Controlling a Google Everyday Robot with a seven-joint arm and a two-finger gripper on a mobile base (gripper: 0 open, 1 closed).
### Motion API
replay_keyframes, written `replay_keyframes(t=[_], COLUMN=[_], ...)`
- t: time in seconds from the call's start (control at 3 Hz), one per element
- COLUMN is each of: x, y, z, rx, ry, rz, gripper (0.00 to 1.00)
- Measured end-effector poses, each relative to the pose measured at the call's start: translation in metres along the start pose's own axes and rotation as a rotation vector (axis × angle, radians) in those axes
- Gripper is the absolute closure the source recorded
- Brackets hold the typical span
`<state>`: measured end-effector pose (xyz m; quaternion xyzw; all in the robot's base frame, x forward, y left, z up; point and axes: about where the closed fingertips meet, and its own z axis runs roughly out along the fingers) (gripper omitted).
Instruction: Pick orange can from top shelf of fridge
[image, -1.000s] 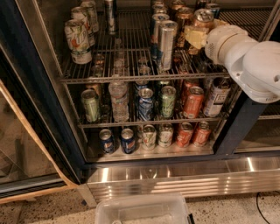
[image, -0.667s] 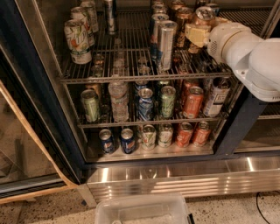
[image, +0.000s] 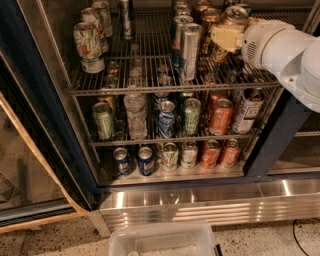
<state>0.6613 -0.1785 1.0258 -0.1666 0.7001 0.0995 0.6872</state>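
**Hand (image: 226, 37) at the orange can (image: 235, 15), top shelf (image: 150, 91) of the fridge (image: 272, 145).**
The hand was over the top shelf, to the right of the tall silver can (image: 190, 50) and level with that can's upper half. The orange can was held upright just above the same shelf, to the right of and behind the silver can, between the hand's fingers. The hand was closed, gripping the orange can. The white arm (image: 285, 50) entered from the right of the silver can.
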Motion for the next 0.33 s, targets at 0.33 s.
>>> replay_keyframes(t=[0.33], x=[-0.0003], y=[0.0], z=[-0.0002], rx=[0.0], ry=[0.0], rz=[0.0], gripper=[1.0])
